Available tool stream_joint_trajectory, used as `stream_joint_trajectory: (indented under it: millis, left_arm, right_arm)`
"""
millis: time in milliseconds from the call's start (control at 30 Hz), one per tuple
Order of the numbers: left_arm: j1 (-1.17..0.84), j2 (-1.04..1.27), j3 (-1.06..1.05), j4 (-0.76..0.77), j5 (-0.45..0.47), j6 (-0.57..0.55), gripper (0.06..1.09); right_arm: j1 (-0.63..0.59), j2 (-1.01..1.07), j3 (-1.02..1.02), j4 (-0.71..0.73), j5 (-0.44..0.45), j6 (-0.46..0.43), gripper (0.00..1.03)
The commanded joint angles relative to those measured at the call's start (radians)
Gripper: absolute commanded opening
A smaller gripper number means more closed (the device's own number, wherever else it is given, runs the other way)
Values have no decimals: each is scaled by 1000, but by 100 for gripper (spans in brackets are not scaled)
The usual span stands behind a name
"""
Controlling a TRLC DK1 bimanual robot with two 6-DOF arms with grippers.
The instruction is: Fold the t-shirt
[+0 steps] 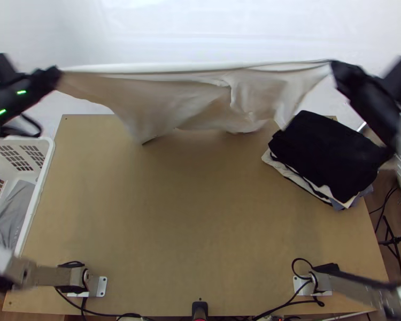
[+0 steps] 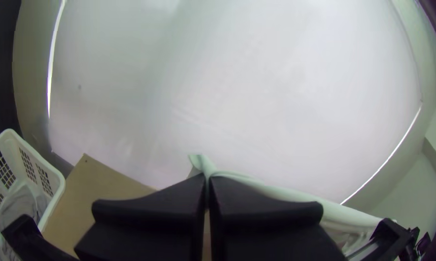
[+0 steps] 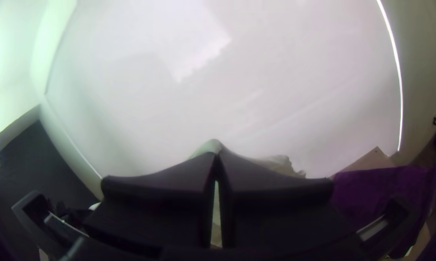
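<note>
Off-white cloth, the t-shirt (image 1: 174, 101), is hanging stretched between the two grippers over the far part of the wooden table (image 1: 200, 214), its upper edge drawn nearly straight and its lower part drooping in loose folds. The left gripper (image 1: 59, 76) is clamping one end of that edge and the right gripper (image 1: 333, 67) is pinching the other, while a stack of folded cloths (image 1: 329, 155) is lying on the table's right side and a white basket (image 1: 49, 155) is standing at its left with grey cloth (image 1: 13, 214) inside.
</note>
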State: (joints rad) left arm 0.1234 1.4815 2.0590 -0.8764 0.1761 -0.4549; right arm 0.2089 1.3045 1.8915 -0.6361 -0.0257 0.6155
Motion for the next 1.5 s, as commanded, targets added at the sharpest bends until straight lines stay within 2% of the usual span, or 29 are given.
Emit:
stream_joint_trajectory:
  millis: [0,100,200,367,700,867,1033,1233,1367,1467]
  left_arm:
    - [22,-316,-73,91,20,-79,9]
    - [18,-467,-137,152,34,-128,9]
    - [16,-570,-177,159,34,-128,9]
    - [25,-649,-223,178,36,-123,9]
    - [50,-653,-280,194,33,-120,9]
    - [65,-662,-438,194,34,-96,9]
    - [55,-701,-724,290,34,-42,9]
    - [28,-675,-971,436,36,39,9]
    - [24,-566,-1024,560,34,67,9]
    - [22,-452,-981,640,26,64,9]
  right_arm:
    - [90,-347,-49,-28,-36,0,3]
    - [81,-484,-63,-88,-88,23,3]
    - [73,-577,-58,-172,-120,27,3]
    - [76,-656,-45,-251,-128,30,3]
    - [112,-654,-77,-221,-123,10,3]
    - [136,-613,-262,-186,-125,16,3]
    - [138,-568,-580,-33,-126,21,3]
    - [141,-445,-770,115,-131,30,3]
    - [138,-340,-818,242,-134,23,3]
    - [107,-229,-743,319,-134,21,3]
